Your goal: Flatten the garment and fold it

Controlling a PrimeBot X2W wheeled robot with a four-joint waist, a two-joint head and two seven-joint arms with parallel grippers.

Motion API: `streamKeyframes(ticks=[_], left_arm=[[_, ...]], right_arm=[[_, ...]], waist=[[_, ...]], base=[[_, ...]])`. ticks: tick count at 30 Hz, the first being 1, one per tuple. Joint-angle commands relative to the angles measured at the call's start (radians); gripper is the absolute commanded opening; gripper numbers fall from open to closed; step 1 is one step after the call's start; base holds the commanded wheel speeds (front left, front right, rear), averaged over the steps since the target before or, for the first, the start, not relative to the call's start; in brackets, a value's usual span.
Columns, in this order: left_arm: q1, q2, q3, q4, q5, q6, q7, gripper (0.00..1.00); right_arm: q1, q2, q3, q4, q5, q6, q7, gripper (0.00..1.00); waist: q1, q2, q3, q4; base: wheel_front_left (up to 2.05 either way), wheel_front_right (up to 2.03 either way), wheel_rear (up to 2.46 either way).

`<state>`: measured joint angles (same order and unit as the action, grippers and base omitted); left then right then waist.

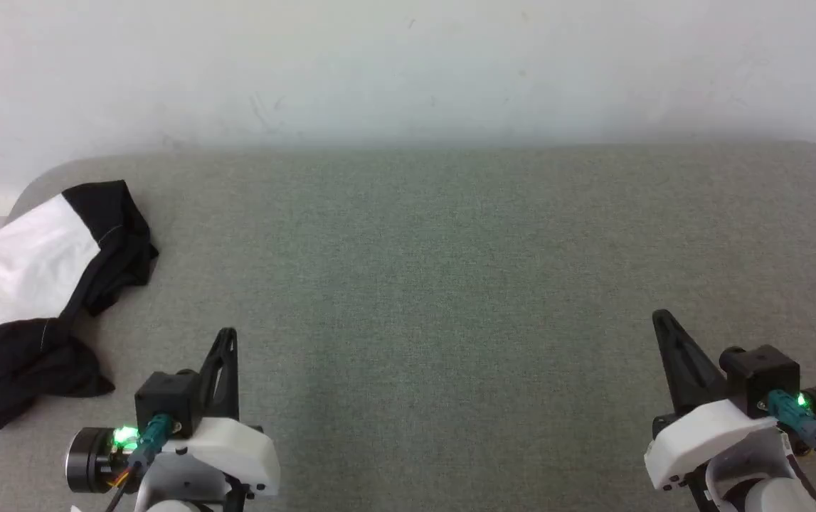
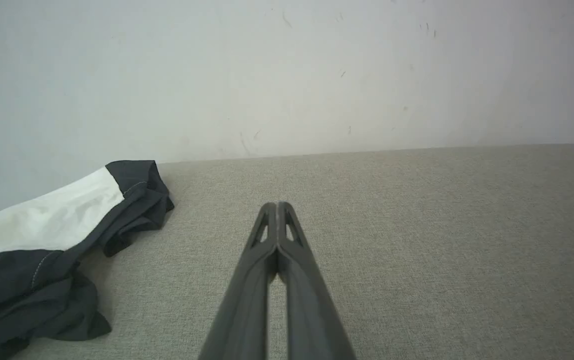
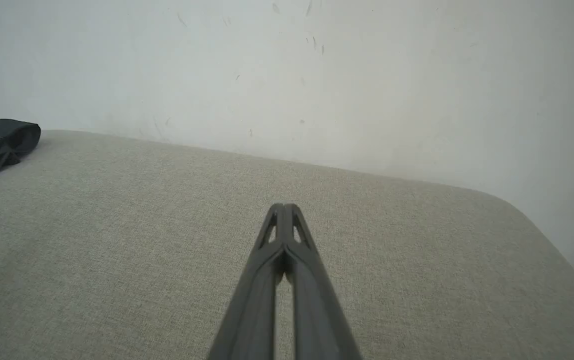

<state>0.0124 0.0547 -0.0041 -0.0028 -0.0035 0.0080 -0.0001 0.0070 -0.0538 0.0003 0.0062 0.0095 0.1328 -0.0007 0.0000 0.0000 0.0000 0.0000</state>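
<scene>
The garment (image 1: pixel 30 284) is seen crumpled at the left edge of the head view, on the grey fabric-covered table (image 1: pixel 450 284). Its white body is turned toward the upper left of the frame, and black cloth is bunched along its right side and at its lower end. Part of the white cloth is cut off by the left border of the frame, so its full spread cannot be told. In the left wrist view the garment (image 2: pixel 51 220) is found at the lower left, lying unfolded and wrinkled near the pale wall (image 2: pixel 287 75).

The left gripper (image 1: pixel 228 338) is shown at the lower left of the head view, just beside the garment but apart from it. In the left wrist view its two dark fingers are pressed together at the tips, with nothing held between them. The right gripper (image 1: pixel 660 320) is placed at the lower right of the head view, well apart from the garment. In the right wrist view its fingers (image 3: pixel 272 225) are likewise closed tip to tip on nothing, above bare table, and only a black fold and a bit of the white cloth of the garment are seen at the far left of that frame.
</scene>
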Motion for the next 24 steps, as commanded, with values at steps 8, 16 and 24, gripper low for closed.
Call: streamKeyframes(ticks=[8, 16, 24], left_arm=[[0.000, 0.000, 0.000, 0.000, 0.000, 0.001, 0.000, 1.00], [0.003, 0.000, -0.004, 0.000, -0.009, 0.003, -0.010, 1.00], [0.007, 0.000, -0.009, -0.001, -0.025, 0.008, -0.027, 1.00]], right_arm=[[0.000, 0.000, 0.000, 0.000, 0.001, 0.000, 0.000, 1.00], [0.002, -0.001, -0.015, 0.006, 0.014, 0.000, -0.010, 1.00], [0.001, 0.000, -0.035, 0.016, 0.035, 0.000, -0.027, 1.00]], waist=[[0.0000, 0.0000, 0.000, 0.000], [0.0000, 0.0000, 0.001, 0.000], [0.0000, 0.0000, 0.004, 0.001]], base=[[0.00, 0.00, 0.00], [0.00, 0.00, 0.00], [0.00, 0.00, 0.00]])
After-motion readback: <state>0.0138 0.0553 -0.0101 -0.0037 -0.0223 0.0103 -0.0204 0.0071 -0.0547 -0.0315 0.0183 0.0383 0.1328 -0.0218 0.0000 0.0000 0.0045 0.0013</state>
